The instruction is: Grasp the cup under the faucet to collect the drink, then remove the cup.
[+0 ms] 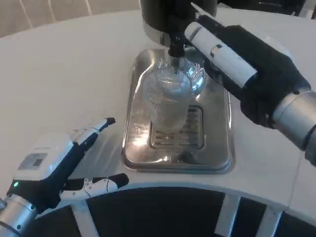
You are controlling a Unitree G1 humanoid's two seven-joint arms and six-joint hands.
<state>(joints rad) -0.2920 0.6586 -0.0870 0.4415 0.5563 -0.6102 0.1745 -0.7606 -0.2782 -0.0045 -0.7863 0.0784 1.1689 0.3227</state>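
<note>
A clear ribbed glass cup [168, 96] stands on the grate of a steel drip tray [217, 148], directly under the black faucet nozzle [175, 48] of the dispenser [158, 17]. My right hand [237, 64] reaches in from the right. Its white finger [217, 49] points past the nozzle, and its dark fingers are up by the nozzle, above the cup. They are open, not closed around the cup. My left hand [64, 163] hovers at the front left, apart from the tray. It holds nothing and its fingers [101, 126] are spread.
The white table [64, 74] stretches to the left of the tray. Its curved front edge [197, 190] runs just below the tray, with a dark gap beneath. The dispenser body blocks the space behind the cup.
</note>
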